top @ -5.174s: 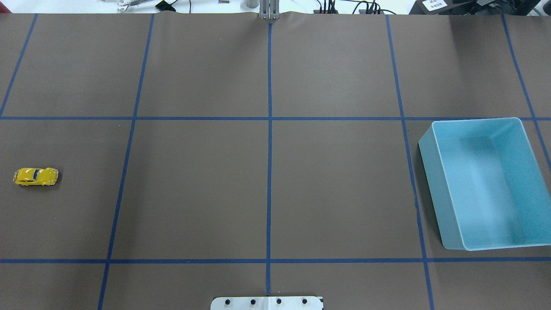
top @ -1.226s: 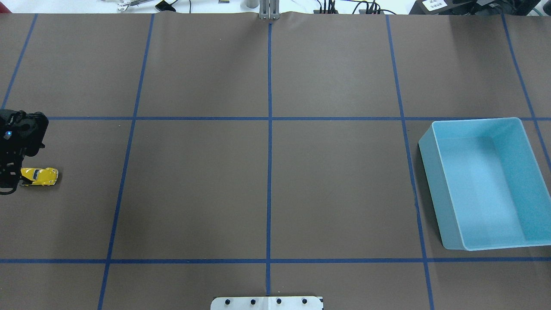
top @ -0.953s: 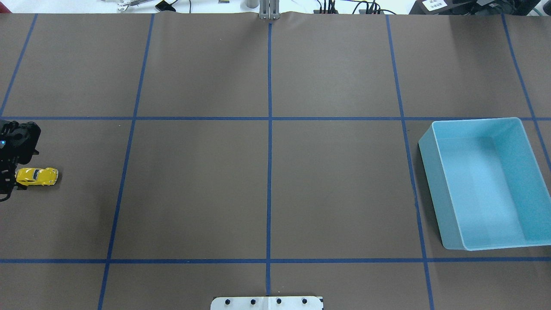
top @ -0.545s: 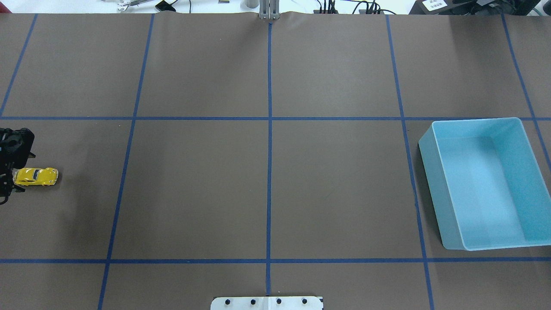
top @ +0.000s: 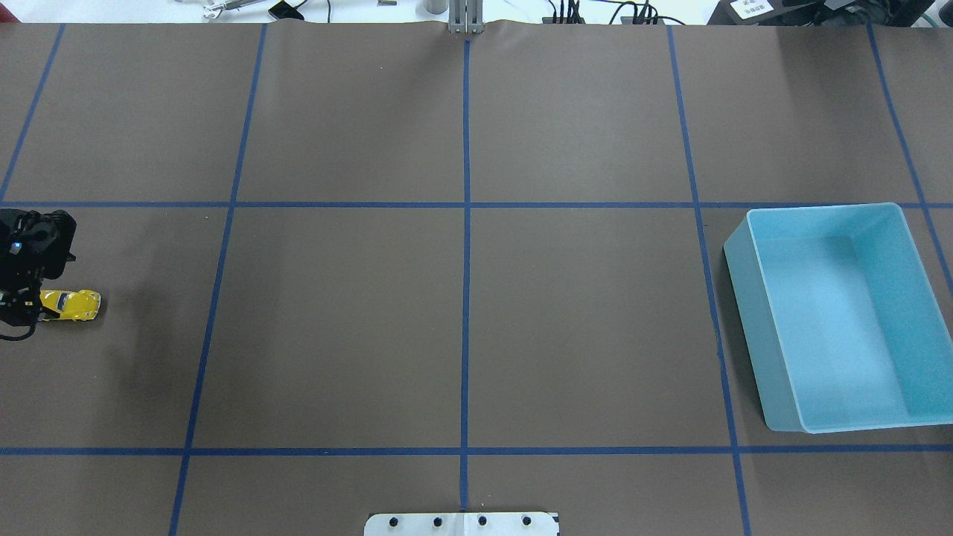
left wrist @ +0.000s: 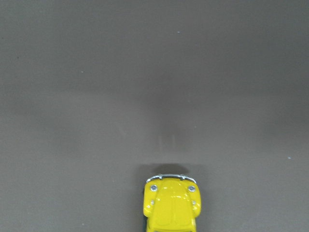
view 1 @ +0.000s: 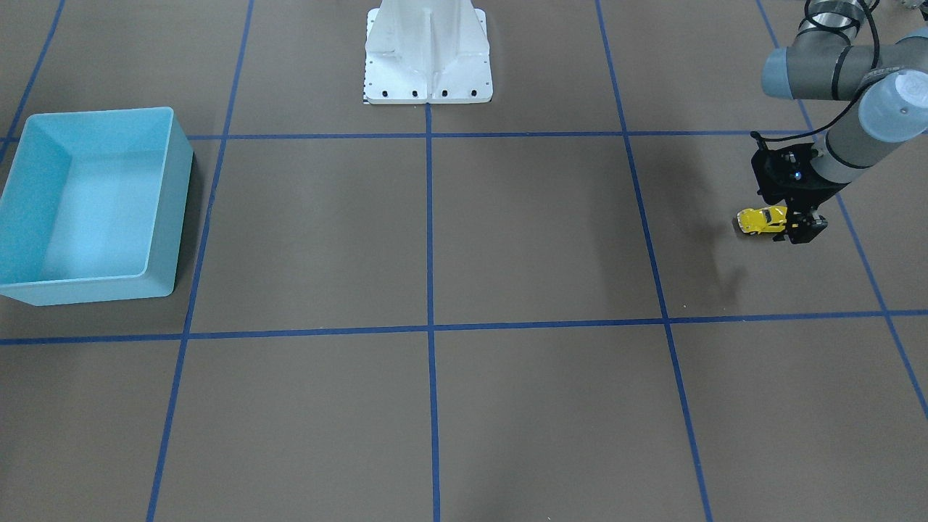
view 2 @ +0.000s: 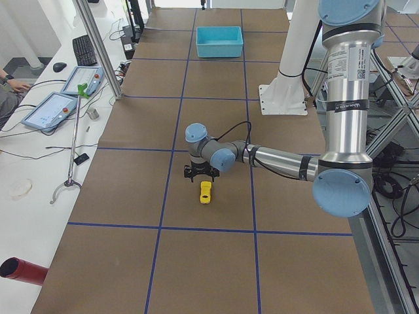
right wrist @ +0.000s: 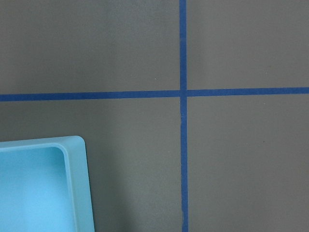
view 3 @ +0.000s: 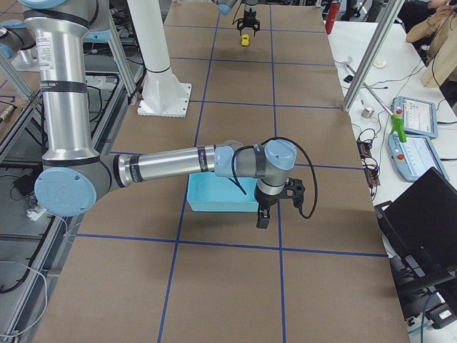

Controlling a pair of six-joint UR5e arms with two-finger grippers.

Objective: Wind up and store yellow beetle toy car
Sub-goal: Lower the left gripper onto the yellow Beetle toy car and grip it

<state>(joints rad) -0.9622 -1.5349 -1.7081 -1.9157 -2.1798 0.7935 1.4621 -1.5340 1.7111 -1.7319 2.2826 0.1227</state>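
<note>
Front view: small glossy yellow beetle toy car point(view 1: 760, 220) stands on its wheels at the table end farthest from the light-blue rectangular plastic bin point(view 1: 161, 217). Left gripper point(view 1: 801, 230) is low over the car's end that points away from the bin.

Overhead: black finger parts show on both sides of that end, so pincer seems parted around it, gripping nothing yet. Vs. 0.5 s ago the gripper has moved toward the bin and covers more of the car; car itself has not shifted. So, I judge, grasp is only being lined up; wind-up and storing not begun.

Left wrist cam: only one rounded car end w/ silver bumper at bottom edge, no fingers visible.

Right side view: right gripper point(view 3: 278, 205) hangs near the bin; it is open.

Right wrist cam: one bin corner below it.
</note>
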